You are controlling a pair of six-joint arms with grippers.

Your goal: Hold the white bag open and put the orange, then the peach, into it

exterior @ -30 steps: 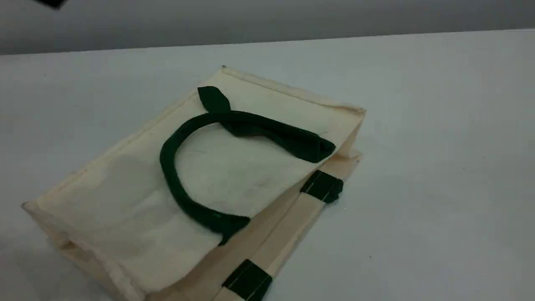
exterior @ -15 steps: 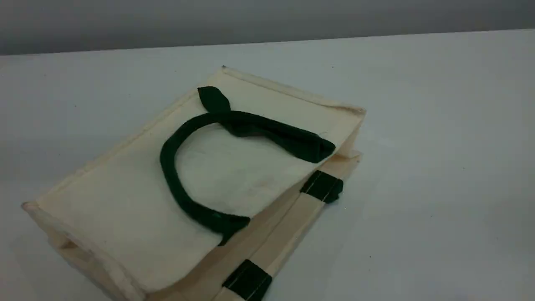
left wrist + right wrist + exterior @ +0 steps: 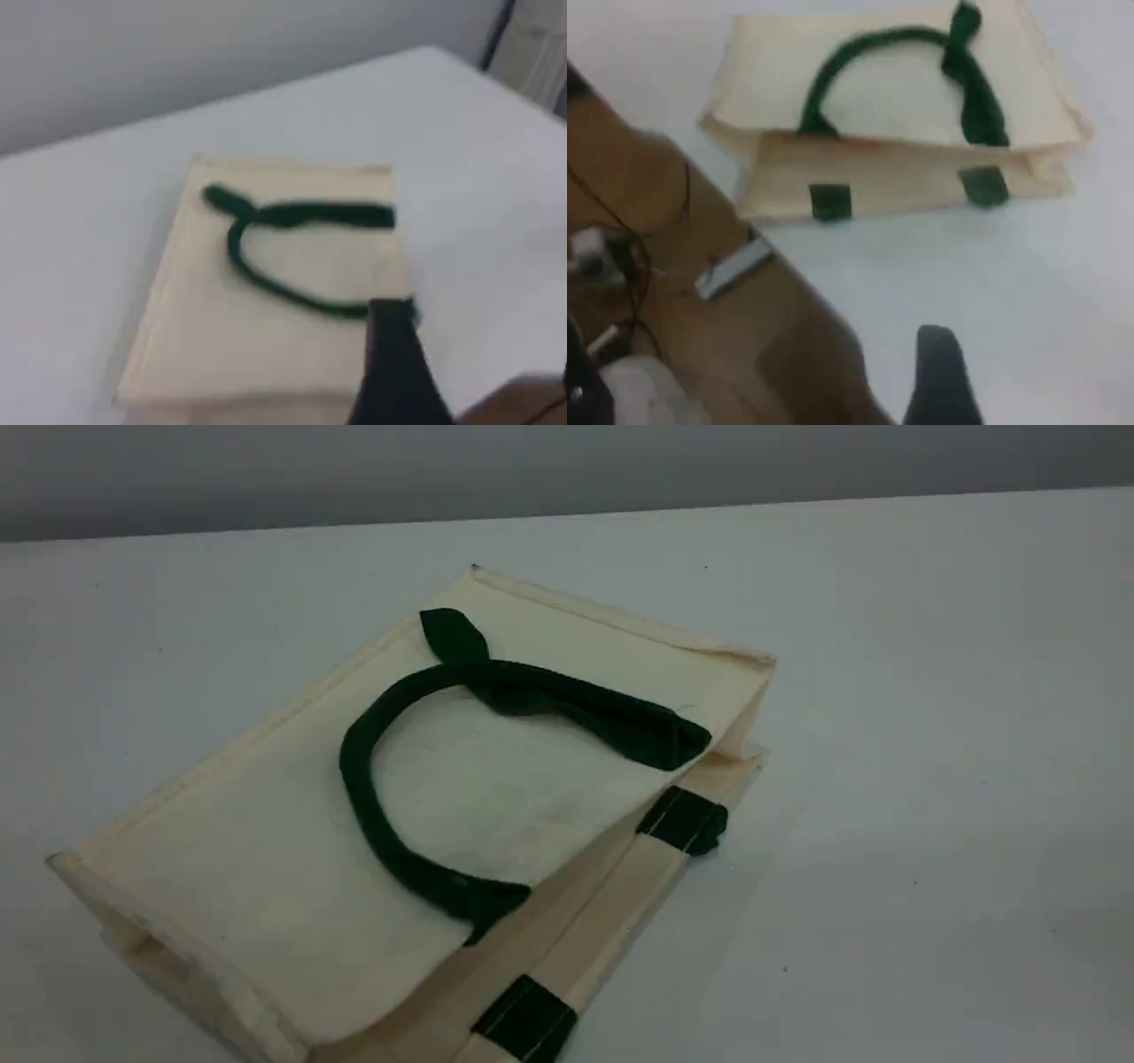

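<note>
The white bag [image 3: 266, 868] lies flat on its side on the white table. One dark green handle [image 3: 354, 779] is looped across its upper face, and its rim with green tabs [image 3: 682, 819] faces front-right. The mouth looks nearly flat. From above, the left wrist view shows the bag [image 3: 221, 345], with my left gripper [image 3: 394, 363] high over its near right corner and nothing in it. My right gripper [image 3: 939, 372] hangs over bare table near the edge, away from the bag [image 3: 771, 62]; only one fingertip shows. Neither arm is in the scene view. The orange and the peach are out of view.
The table edge [image 3: 788, 266] runs diagonally through the right wrist view. Beyond it is brown floor with cables [image 3: 629, 266] and a pale flat strip [image 3: 731, 266]. A sliver of floor [image 3: 514, 403] also shows past the table corner in the left wrist view.
A dark piece of the left arm at the scene view's top left corner has gone out of frame. The shadow over the bag's left part has lifted. The bag has not moved.
</note>
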